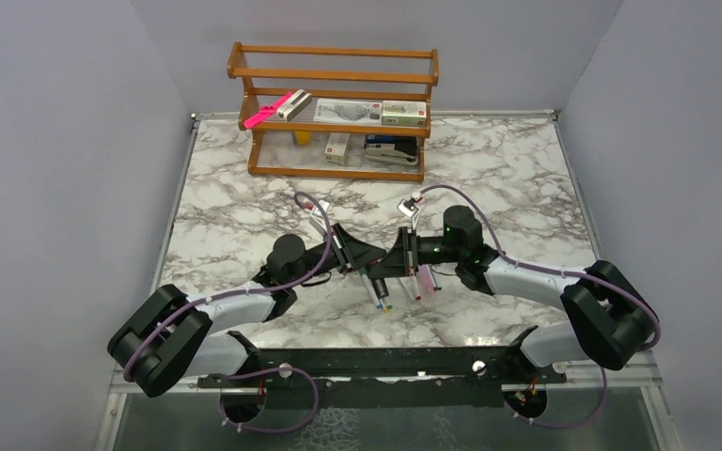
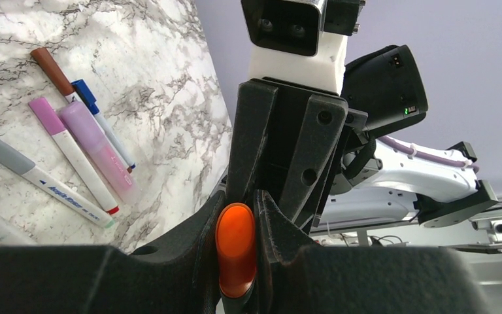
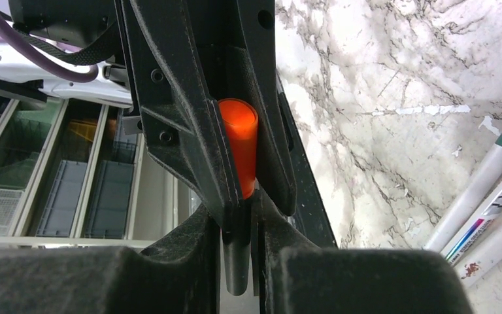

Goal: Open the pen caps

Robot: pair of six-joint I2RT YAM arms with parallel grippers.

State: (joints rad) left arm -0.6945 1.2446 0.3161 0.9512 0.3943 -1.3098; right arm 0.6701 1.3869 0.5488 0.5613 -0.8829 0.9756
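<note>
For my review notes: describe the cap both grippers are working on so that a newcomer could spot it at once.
On the marble table, look to the middle, where the left gripper and right gripper meet tip to tip. Clamped between both is the orange cap. Unlike the pens lying loose beside it, it is bright orange and held.

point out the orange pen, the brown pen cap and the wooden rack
orange pen (image 2: 235,252): left wrist view, its orange middle
brown pen cap (image 2: 51,69): left wrist view, mid cap
wooden rack (image 1: 338,75): top view, upper rail
</note>
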